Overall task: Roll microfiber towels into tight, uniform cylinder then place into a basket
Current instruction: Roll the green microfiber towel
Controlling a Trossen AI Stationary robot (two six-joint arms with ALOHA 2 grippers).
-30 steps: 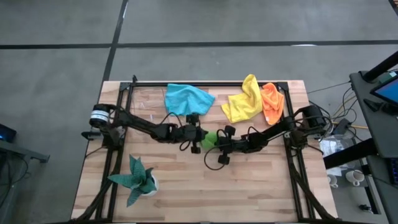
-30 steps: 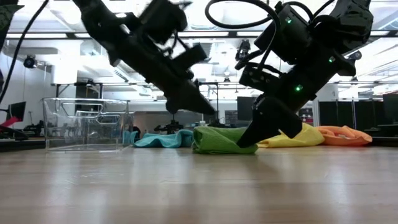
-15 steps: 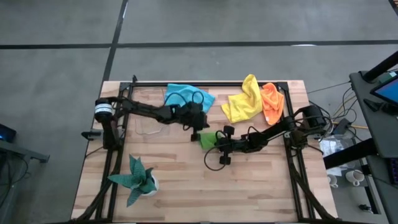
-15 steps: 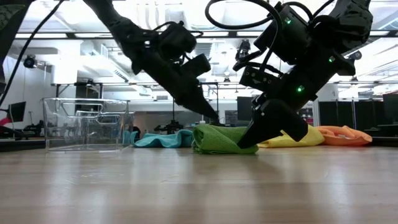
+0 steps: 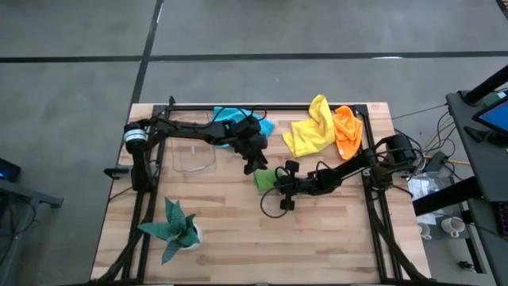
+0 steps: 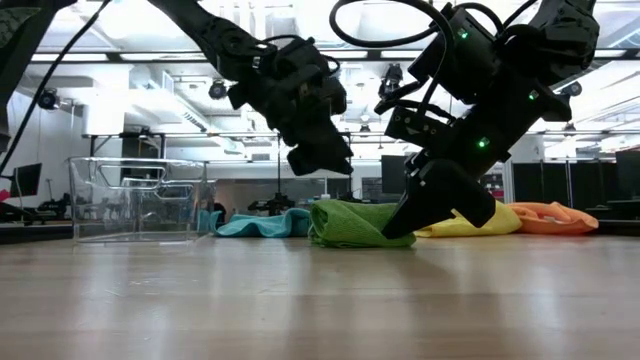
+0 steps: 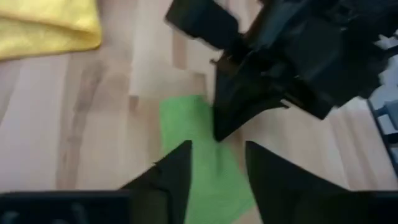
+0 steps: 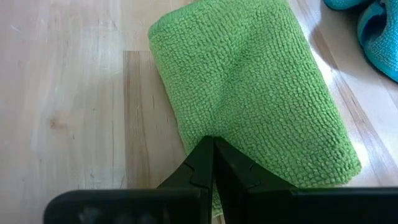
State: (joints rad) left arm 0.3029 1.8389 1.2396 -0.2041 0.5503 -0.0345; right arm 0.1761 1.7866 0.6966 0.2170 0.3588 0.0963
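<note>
Near the middle of the wooden table (image 5: pixel 238 230) lies the lime green towel (image 8: pixel 249 93), folded into a thick flat bundle rather than a round roll, and everything else is placed from it – the right gripper (image 8: pixel 212 163) sits at its edge nearest the right arm's base, fingers pressed together into one dark wedge with the tips pushed down into the green pile, pinching nothing that can be seen. That arm runs low across the boards from its mount at the right rail, elbow bent, wrist tipped steeply down in the low view, where the right gripper shows against the towel's right end. The left gripper (image 7: pixel 216 167) hangs just above the green towel, not touching it, its two fingers spread apart with the cloth showing in the gap between them; in the low view it hovers clear over the towel's left half. The left arm reaches from its base at the left rail, stretched along the far side of the table and then angling toward the towel. Beyond the green towel, toward the far edge, the blue towel (image 5: pixel 226 117) lies loose, partly hidden under the left arm – to its right the yellow towel (image 5: pixel 309 131) and the orange towel (image 5: pixel 347 131) are heaped touching each other. The basket (image 5: pixel 195 158) stands empty, left of the green towel, and the potted plant (image 5: pixel 176 228) stands well apart at the near left
</note>
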